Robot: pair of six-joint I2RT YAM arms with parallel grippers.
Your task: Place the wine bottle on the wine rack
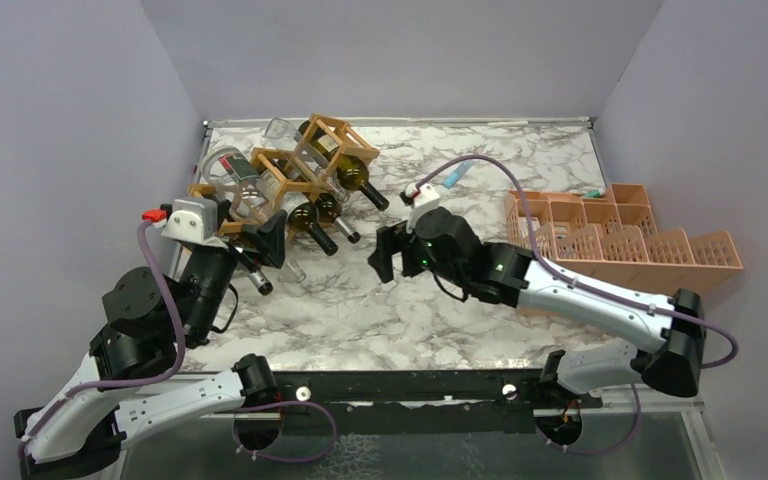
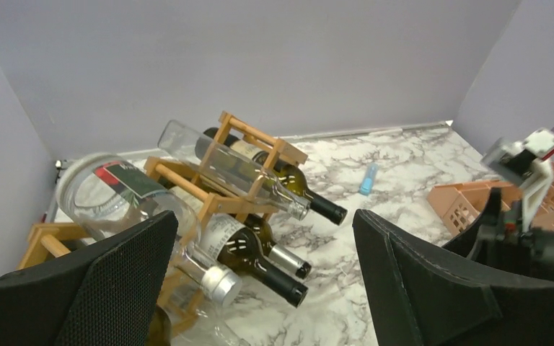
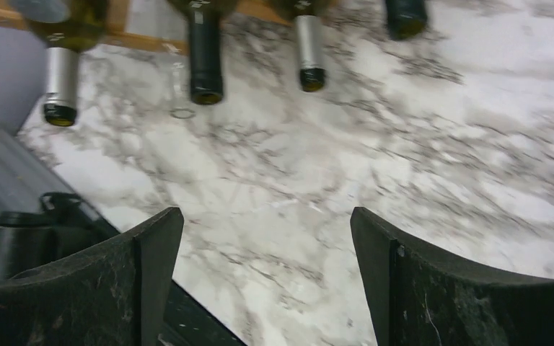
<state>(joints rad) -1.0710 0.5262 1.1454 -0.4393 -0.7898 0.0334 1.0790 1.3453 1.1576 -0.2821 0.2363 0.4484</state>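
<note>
Wine rack [image 2: 260, 137] stands at the far left of the marble table [image 1: 460, 300] with several wine bottles [image 2: 242, 249] lying in its openings, while the left gripper [image 2: 263, 281] beside it and the right gripper [image 3: 267, 274] over bare marble both gape wide and empty.

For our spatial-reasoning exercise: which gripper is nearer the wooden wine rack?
Left. The left gripper sits open right at the wine rack's near-left end. The right gripper hovers open over the table to the rack's right, clearly apart from it.
</note>
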